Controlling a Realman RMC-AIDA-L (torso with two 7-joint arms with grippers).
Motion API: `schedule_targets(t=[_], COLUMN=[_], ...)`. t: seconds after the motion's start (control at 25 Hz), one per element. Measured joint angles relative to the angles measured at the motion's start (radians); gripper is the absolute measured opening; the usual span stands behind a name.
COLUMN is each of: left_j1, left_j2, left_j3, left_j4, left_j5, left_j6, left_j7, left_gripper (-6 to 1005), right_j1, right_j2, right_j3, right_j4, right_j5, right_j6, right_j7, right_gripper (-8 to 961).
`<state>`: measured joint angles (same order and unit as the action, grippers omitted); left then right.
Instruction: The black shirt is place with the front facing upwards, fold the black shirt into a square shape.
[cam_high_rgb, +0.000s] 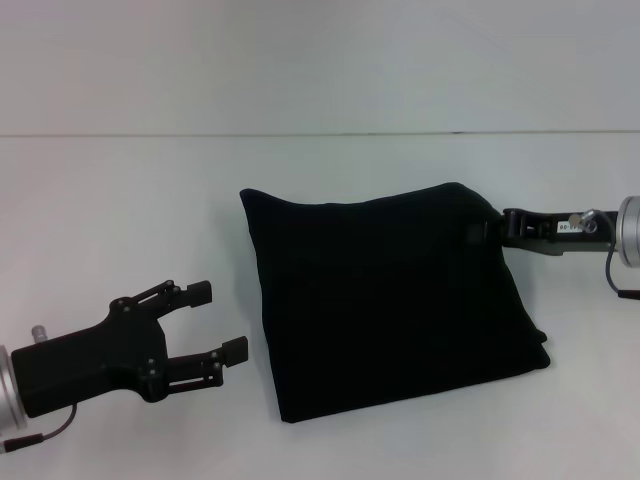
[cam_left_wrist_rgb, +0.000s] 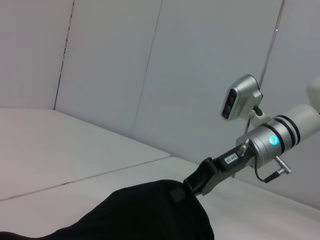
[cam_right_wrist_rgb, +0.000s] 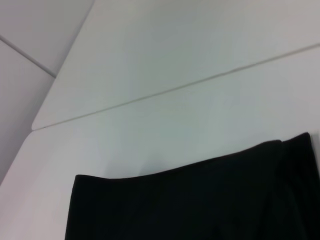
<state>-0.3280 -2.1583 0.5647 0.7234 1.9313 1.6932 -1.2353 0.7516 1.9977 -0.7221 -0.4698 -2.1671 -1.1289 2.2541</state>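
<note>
The black shirt (cam_high_rgb: 390, 300) lies folded into a rough square in the middle of the white table, with no lettering showing. My right gripper (cam_high_rgb: 492, 229) reaches in from the right and is shut on the shirt's far right corner. The left wrist view shows that same right gripper (cam_left_wrist_rgb: 187, 188) pinching the fabric edge of the shirt (cam_left_wrist_rgb: 145, 215). My left gripper (cam_high_rgb: 222, 320) hovers open near the table's front left, a short way off the shirt's left edge and holding nothing. The right wrist view shows only the shirt's (cam_right_wrist_rgb: 200, 205) far edge.
The white table (cam_high_rgb: 120, 200) stretches all round the shirt. A seam (cam_high_rgb: 300, 133) runs across the table top behind the shirt.
</note>
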Motion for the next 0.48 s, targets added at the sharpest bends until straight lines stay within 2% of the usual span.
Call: schedule_targets(t=[0.24,0.48], left_j1=[-0.006,-0.008], left_j2=[0.001,0.003], left_j3=[0.000,0.000], left_j4=[-0.002,-0.002], left_j5=[0.000,0.001], left_j6=[0.000,0.000], left_j7=[-0.002,-0.008], left_gripper=[933,932], right_j1=[-0.003,-0.024], right_j2=[0.006,0.002], right_j3=[-0.026,-0.029], right_j4=[0.014,0.009], right_j5=[0.000,0.005], right_j6=[0.034,0.065], right_j7=[0.011,0.026], right_gripper=[165,191])
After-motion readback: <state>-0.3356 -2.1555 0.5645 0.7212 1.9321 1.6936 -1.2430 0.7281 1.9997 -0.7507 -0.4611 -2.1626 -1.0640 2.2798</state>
